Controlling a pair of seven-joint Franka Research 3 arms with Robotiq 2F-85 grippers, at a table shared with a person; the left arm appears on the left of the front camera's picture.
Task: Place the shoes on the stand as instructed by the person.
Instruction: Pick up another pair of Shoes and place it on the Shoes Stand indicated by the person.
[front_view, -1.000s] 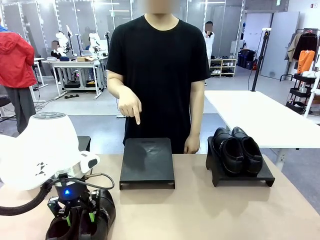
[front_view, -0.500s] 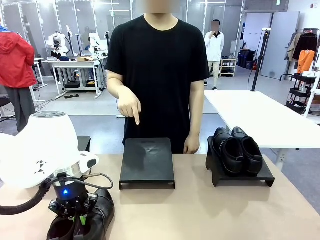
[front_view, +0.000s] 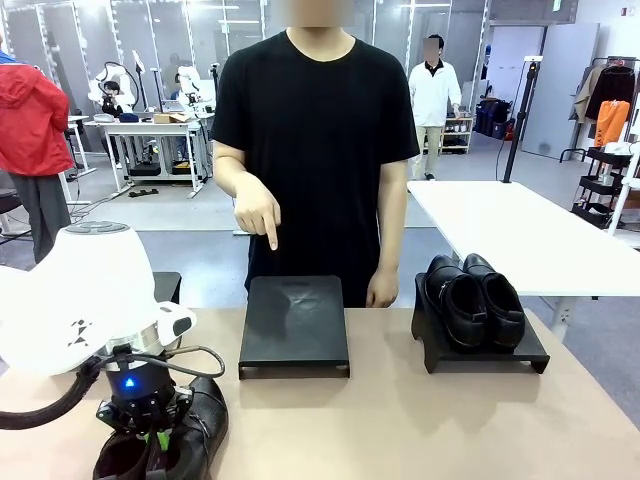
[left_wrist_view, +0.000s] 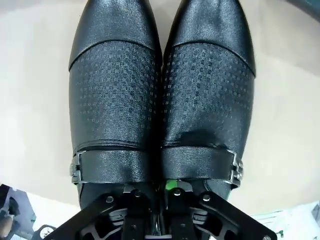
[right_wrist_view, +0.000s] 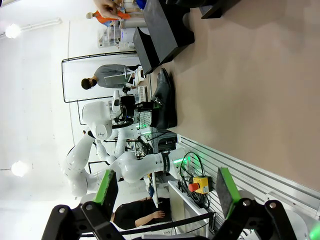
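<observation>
Front view: my left claw (front_view: 152, 437) sits at the worktop's (front_view: 400, 420) near left corner on the buckled pair (front_view: 205, 420); the person's hand (front_view: 258, 212) points down at the middle stand (front_view: 295, 325). Left wrist view: claw pinched narrow on the two shoes' touching inner walls. Right wrist view: right claw (right_wrist_view: 166, 190) gapes wide, holding nothing.

The strapped shoes (left_wrist_view: 205, 100) are seen in glossy black leather. The toes are finely pebbled, the middle panels are stamped with a small square grain, and the straps are fastened with silvery metal buckles (left_wrist_view: 236, 169). The plain pair (front_view: 475, 300) is shown smooth and equally glossy. The middle stand (front_view: 294, 322) and the right stand (front_view: 480, 357) are finished in matt black. The counter (front_view: 400, 420) is surfaced in smooth, matt tan.
</observation>
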